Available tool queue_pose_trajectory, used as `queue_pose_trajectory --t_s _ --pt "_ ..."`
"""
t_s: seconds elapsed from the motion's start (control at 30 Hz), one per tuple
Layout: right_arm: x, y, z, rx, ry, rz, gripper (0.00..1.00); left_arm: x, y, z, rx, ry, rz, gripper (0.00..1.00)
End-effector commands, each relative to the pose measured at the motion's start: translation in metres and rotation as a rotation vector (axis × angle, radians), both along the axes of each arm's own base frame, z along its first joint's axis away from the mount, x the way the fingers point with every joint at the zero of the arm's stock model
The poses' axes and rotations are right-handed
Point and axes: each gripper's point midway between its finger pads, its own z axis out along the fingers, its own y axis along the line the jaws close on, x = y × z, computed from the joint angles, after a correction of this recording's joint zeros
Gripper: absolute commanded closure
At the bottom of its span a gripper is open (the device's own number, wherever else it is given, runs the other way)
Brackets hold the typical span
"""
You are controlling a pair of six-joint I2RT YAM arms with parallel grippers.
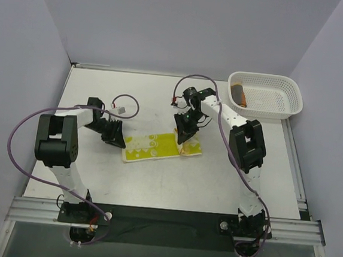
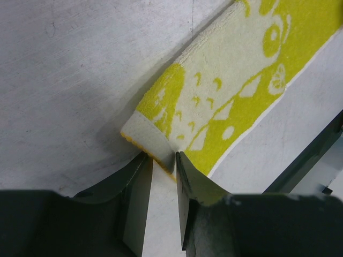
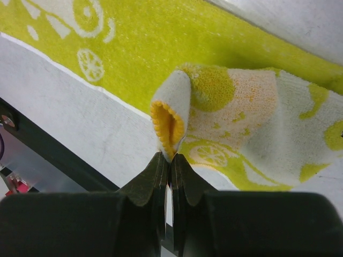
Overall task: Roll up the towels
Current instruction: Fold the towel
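From where I stand, the lime-yellow towel [image 1: 158,146] with white cartoon prints lies spread near the middle of the bench [image 1: 154,187], its long side running roughly from 9 to 3 o'clock. The left end effector [image 2: 163,160] sits low at the towel's 9 o'clock end, its fingers slightly parted and set either side of the short hem; I can't see them clamping it. The right end effector [image 3: 170,158] is at the 3 o'clock end with its fingers pressed together, pinching a corner that curls up off the bench and shows an orange-yellow edge. The orange towel [image 1: 239,94] rests well apart inside the white mesh basket [image 1: 294,97], at the bench's 2 o'clock corner.
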Motion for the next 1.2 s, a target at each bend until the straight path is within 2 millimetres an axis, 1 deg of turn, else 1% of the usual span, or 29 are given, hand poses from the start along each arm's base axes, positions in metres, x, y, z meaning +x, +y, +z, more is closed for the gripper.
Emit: queue_pose_trajectory --t_s 0.0,0.03,0.13,0.3,0.5,0.73,0.77,0.8,0.83,0.87,0.9,0.93,0.97,1.0,1.03,1.07,1.1,1.13,1.17 --pt "-0.002 0.008 0.009 0.01 0.019 -0.004 1.0 0.003 -0.001 -0.004 0.006 -0.012 -0.018 0.64" --pt "-0.004 0.009 0.004 0.003 0.032 -0.001 1.0 0.002 -0.001 -0.003 0.006 -0.014 -0.019 0.64" --pt "-0.004 0.014 -0.003 -0.002 0.041 0.002 1.0 0.002 -0.002 -0.004 0.003 -0.012 -0.02 0.64" --pt "0.001 0.019 -0.003 0.003 0.033 -0.007 1.0 0.001 -0.002 -0.005 0.003 -0.008 -0.021 0.64" --pt "0.001 0.024 -0.009 0.003 0.043 -0.004 1.0 -0.001 -0.002 -0.008 0.004 0.002 -0.024 0.64" --pt "-0.009 0.034 -0.017 0.007 0.072 0.024 1.0 -0.001 -0.002 -0.005 0.008 -0.007 -0.026 0.62" --pt "-0.012 0.035 -0.018 0.003 0.078 0.031 0.99 0.0 -0.001 -0.003 0.008 -0.016 -0.025 0.6" --pt "-0.013 0.035 -0.018 0.003 0.081 0.031 0.93 0.002 -0.001 0.0 0.004 -0.026 -0.028 0.6" --pt "-0.015 0.036 -0.016 0.014 0.083 0.036 0.88 0.002 -0.002 0.003 -0.003 -0.032 -0.032 0.59" --pt "-0.014 0.036 -0.013 0.023 0.08 0.036 0.81 0.003 -0.003 0.007 -0.014 -0.043 -0.038 0.58" --pt "-0.012 0.036 -0.009 0.033 0.076 0.031 0.77 0.005 -0.003 0.017 -0.02 -0.072 -0.049 0.56" --pt "-0.01 0.037 0.004 0.067 0.06 0.032 0.75 0.005 -0.004 0.022 -0.032 -0.087 -0.056 0.55" --pt "-0.005 0.034 0.012 0.093 0.048 0.025 0.74 0.005 -0.004 0.034 -0.035 -0.13 -0.073 0.54" --pt "0.0 0.032 0.021 0.116 0.029 0.02 0.73 0.004 -0.005 0.04 -0.038 -0.149 -0.082 0.53" --pt "0.003 0.031 0.04 0.159 0.0 0.019 0.67 0.003 -0.006 0.046 -0.04 -0.171 -0.092 0.53" --pt "0.008 0.026 0.049 0.178 -0.019 0.014 0.66 0.002 -0.008 0.056 -0.04 -0.209 -0.103 0.53" --pt "0.017 0.018 0.057 0.197 -0.036 -0.009 0.66 0.0 -0.008 0.059 -0.039 -0.227 -0.118 0.53" --pt "0.022 0.012 0.068 0.215 -0.062 -0.021 0.66 -0.005 -0.018 0.062 -0.039 -0.239 -0.155 0.53" --pt "0.026 0.006 0.071 0.218 -0.071 -0.032 0.67 -0.007 -0.02 0.066 -0.023 -0.259 -0.171 0.53"
